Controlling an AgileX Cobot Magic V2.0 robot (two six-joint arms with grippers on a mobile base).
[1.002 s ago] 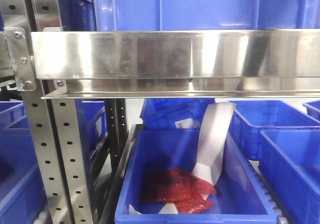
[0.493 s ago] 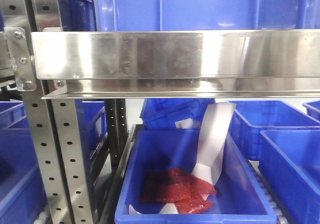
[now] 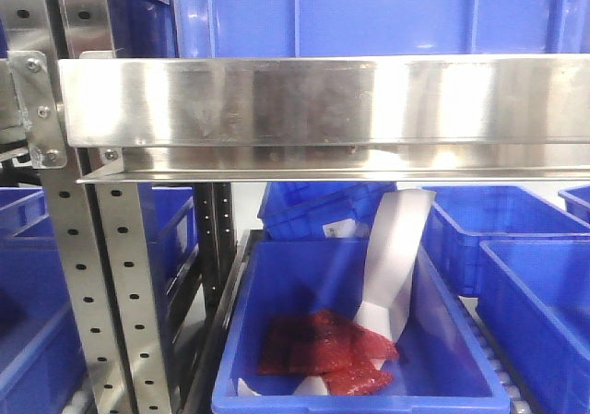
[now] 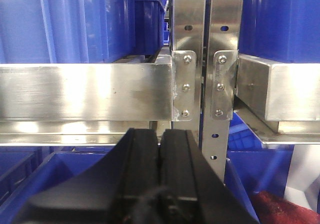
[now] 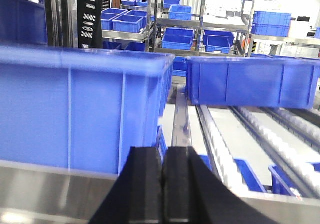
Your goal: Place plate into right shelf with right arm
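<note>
Plate: out of sight in every view. The shelf (image 3: 323, 110) fills the front view (blue bins (image 3: 359, 340) below). Left end effector (image 4: 160, 184) and right end effector (image 5: 162, 194) both pressed closed, empty.

A warehouse or stockroom: steel racks (image 3: 323, 110), roller lanes (image 5: 280, 134), rows of blue bins (image 5: 250, 82).

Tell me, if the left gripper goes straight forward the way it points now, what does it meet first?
Probably the steel upright where the shelf rails meet, directly ahead of the left gripper, whose jaws are together. Depth is unclear from the wrist view.
</note>
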